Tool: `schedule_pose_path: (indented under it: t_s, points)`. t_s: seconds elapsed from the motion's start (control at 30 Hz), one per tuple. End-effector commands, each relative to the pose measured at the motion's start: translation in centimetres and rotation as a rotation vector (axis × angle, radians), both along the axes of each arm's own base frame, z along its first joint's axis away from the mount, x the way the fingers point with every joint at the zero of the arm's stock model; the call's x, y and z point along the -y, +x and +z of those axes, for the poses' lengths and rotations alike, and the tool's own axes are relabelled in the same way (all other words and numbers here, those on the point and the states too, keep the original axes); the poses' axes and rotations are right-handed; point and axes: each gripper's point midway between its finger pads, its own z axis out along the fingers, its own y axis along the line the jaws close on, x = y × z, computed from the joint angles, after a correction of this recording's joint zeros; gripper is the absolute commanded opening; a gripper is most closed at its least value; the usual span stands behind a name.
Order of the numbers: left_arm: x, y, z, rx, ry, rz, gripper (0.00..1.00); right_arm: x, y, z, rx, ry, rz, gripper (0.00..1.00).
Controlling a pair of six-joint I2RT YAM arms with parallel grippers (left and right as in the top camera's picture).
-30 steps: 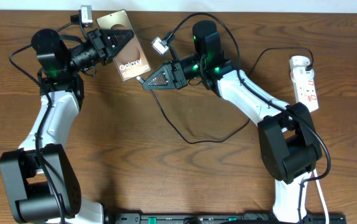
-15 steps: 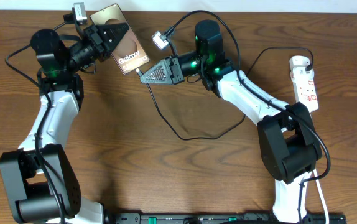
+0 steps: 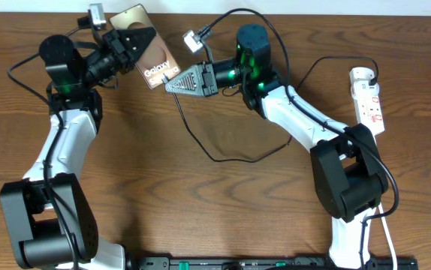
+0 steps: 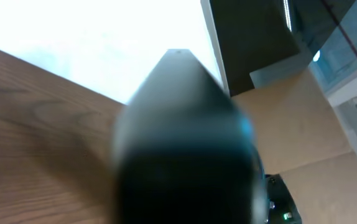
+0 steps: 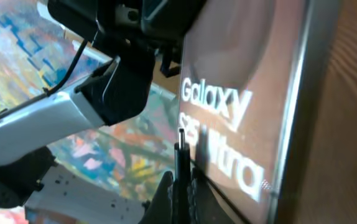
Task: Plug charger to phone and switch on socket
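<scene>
1. Overhead view: The left gripper is clamped on the phone, holding it tilted above the far left part of the wooden table, with its brownish face and white "Galaxy" lettering turned upward. The right gripper is closed on the connector end of the charger and points at the phone's lower edge, just beside it. The thin black cable drops from that gripper, loops across the table's middle and runs right toward the socket, a white power strip lying near the right edge, well apart from the phone.

2. Left wrist view: A blurred dark shape fills the centre, and it cannot be told what it is or how the jaws stand. Wood grain of the table shows at left, a cardboard box at right.

3. Right wrist view: The phone fills the right side, its glossy face reading "Galaxy S25 Ultra". The right gripper sits at the bottom with its fingers together around the charger, whose thin straight tip stands up close to the phone's edge. Whether the tip touches the phone cannot be told. Beyond, the left arm shows white and black.
</scene>
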Motion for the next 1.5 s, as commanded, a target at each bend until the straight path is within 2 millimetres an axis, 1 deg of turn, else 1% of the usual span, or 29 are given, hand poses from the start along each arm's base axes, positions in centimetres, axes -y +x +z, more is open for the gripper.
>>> schedule_pose_path:
  t_s: [0.0, 0.13, 0.2, 0.23, 0.27, 0.3, 0.33, 0.37, 0.43, 0.47, 0.5, 0.53, 0.63, 0.7, 0.77, 0.8, 0.87, 0.9, 0.93, 1.0, 1.03, 1.1, 1.17, 1.33, 1.47]
  points:
    - [1.1, -1.3, 1.5, 0.055, 0.016, -0.077, 0.07, -0.4, 1.4, 0.9, -0.006, 0.005, -0.08, 0.01]
    - [0.9, -1.2, 1.5, 0.056, 0.016, -0.066, 0.07, -0.3, 1.3, 0.9, -0.007, 0.005, -0.071, 0.01]
    - [0.1, -0.8, 1.5, 0.055, 0.016, -0.037, 0.07, -0.2, 0.9, 0.9, -0.007, 0.005, -0.046, 0.01]
    - [-0.8, -0.5, 1.6, 0.055, 0.016, -0.008, 0.07, 0.0, 0.8, 0.8, -0.009, 0.004, -0.032, 0.01]
    - [-1.4, -0.4, 1.6, 0.055, 0.016, 0.006, 0.07, 0.2, 0.7, 0.7, -0.017, 0.0, -0.023, 0.01]
    - [-2.7, -0.2, 1.6, 0.054, 0.017, 0.035, 0.07, 0.5, 0.7, 0.6, -0.03, -0.006, -0.018, 0.01]
    - [-3.2, -0.2, 1.6, 0.054, 0.017, 0.046, 0.07, 0.6, 0.8, 0.4, -0.039, -0.012, -0.017, 0.01]
    - [-4.2, -0.1, 1.6, 0.053, 0.017, 0.067, 0.07, 0.8, 0.9, 0.2, -0.049, -0.02, -0.019, 0.01]
    - [-6.0, 0.1, 1.6, 0.036, 0.002, 0.106, 0.08, 1.2, 1.0, -0.7, -0.062, -0.041, -0.02, 0.01]
    - [-7.4, -0.1, 2.1, 0.047, -0.007, 0.122, 0.07, 1.5, 1.2, -1.9, -0.084, -0.071, -0.03, 0.01]
    - [-7.9, -0.3, 2.5, 0.061, -0.01, 0.122, 0.07, 1.6, 1.2, -2.4, -0.089, -0.085, -0.037, 0.01]
    - [-8.6, -0.6, 3.1, 0.082, -0.016, 0.122, 0.07, 1.8, 1.4, -3.4, -0.106, -0.114, -0.056, 0.01]
    - [-9.8, -1.6, 5.1, 0.131, -0.044, 0.112, 0.07, 2.5, 2.4, -6.1, -0.158, -0.213, -0.145, 0.01]
    - [-10.0, -2.3, 6.1, 0.149, -0.06, 0.09, 0.07, 3.4, 3.1, -8.2, -0.181, -0.295, -0.209, 0.01]
    - [-9.7, -2.6, 6.1, 0.148, -0.058, 0.072, 0.07, 4.7, 4.0, -11.1, -0.223, -0.426, -0.315, 0.01]
    - [-9.6, -2.7, 6.1, 0.146, -0.055, 0.063, 0.07, 5.8, 4.4, -12.9, -0.255, -0.516, -0.38, 0.01]
    - [-9.4, -2.8, 6.0, 0.141, -0.055, 0.052, 0.07, 8.2, 4.6, -15.8, -0.295, -0.683, -0.473, 0.01]
    - [-9.4, -2.8, 6.0, 0.138, -0.055, 0.047, 0.07, 10.8, 4.4, -18.1, -0.324, -0.84, -0.543, 0.01]
    - [-9.3, -2.9, 6.0, 0.137, -0.054, 0.044, 0.07, 13.1, 4.0, -19.4, -0.35, -0.963, -0.59, 0.01]
    - [-9.3, -2.9, 5.9, 0.137, -0.052, 0.039, 0.07, 16.0, 3.4, -20.4, -0.379, -1.107, -0.642, 0.01]
    - [-9.3, -3.0, 5.9, 0.137, -0.052, 0.038, 0.07, 16.9, 3.2, -20.6, -0.388, -1.149, -0.656, 0.01]
    - [-9.2, -3.0, 5.9, 0.136, -0.051, 0.035, 0.07, 19.6, 2.6, -20.9, -0.418, -1.274, -0.702, 0.01]
    - [-9.2, -3.0, 5.9, 0.136, -0.051, 0.035, 0.07, 20.9, 1.8, -21.1, -0.443, -1.332, -0.707, 0.01]
    - [-9.2, -3.0, 5.9, 0.136, -0.051, 0.035, 0.07, 22.3, 0.0, -21.4, -0.488, -1.434, -0.7, 0.01]
    - [-9.0, -3.1, 5.8, 0.134, -0.049, 0.024, 0.07, 22.3, -0.9, -21.7, -0.502, -1.471, -0.677, 0.01]
